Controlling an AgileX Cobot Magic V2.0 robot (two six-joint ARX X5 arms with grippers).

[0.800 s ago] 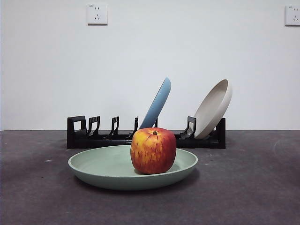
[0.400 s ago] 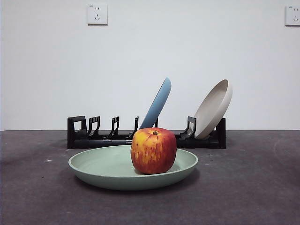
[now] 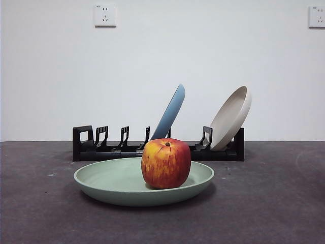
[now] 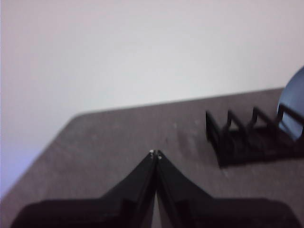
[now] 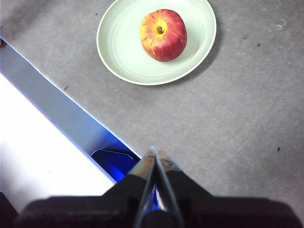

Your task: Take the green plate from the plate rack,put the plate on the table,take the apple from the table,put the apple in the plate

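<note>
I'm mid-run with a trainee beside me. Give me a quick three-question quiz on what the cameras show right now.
1. True or false: the apple lies on the bare table.
2. Which plates stand in the plate rack? A) green and beige B) light blue and beige C) light blue only
3. Fill in: both grippers have their jaws ____.

Key
1. False. The apple sits in the green plate, which lies flat on the table in front of the rack.
2. B. The light blue plate and the beige plate lean in the rack.
3. Shut. The left gripper and the right gripper hold nothing, away from the plate.
</note>
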